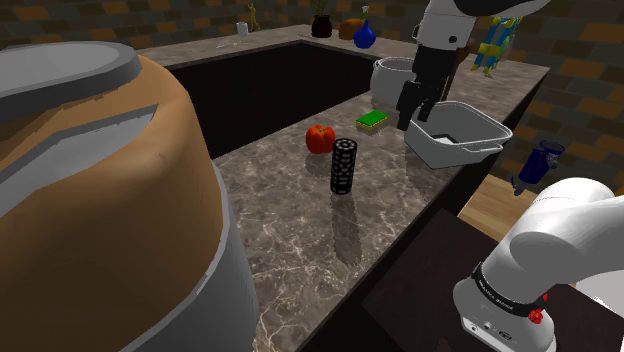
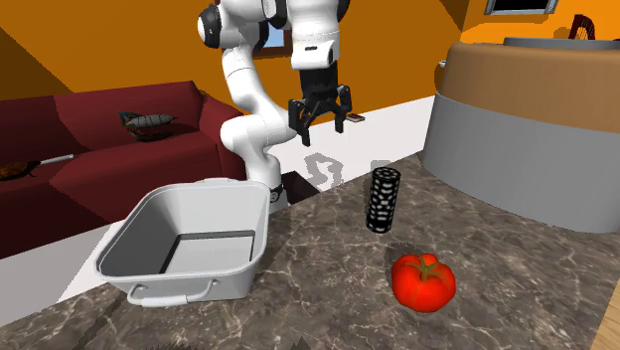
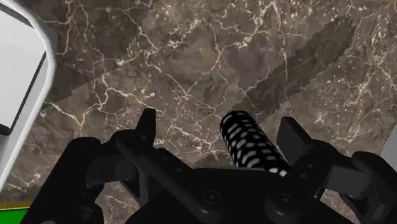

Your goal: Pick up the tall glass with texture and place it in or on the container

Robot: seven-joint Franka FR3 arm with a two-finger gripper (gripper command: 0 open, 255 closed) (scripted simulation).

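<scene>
The black, white-dotted tall glass (image 2: 383,201) is standing upright on the marble counter (image 2: 328,288), mid-frame in the second exterior view. The gripper (image 2: 320,121) is hovering above, left of the glass, fingers spread and grasping nothing. A tomato (image 2: 423,281) is sitting at lower right and the white container (image 2: 243,263) at lower left, both apart from the glass.

The shoulder camera is sitting well behind the gripper (image 1: 412,118), looking down along the counter (image 1: 300,230). The second camera is facing the gripper (image 2: 320,119) from across the counter (image 2: 328,288), low and close. The wrist camera is staring down past the fingers (image 3: 147,126) at the counter (image 3: 191,57). All three are catching the glass (image 1: 343,166) (image 2: 383,199) (image 3: 251,143) under the gripper and the tub (image 1: 470,125) (image 2: 189,273) (image 3: 19,76) beside it.
</scene>
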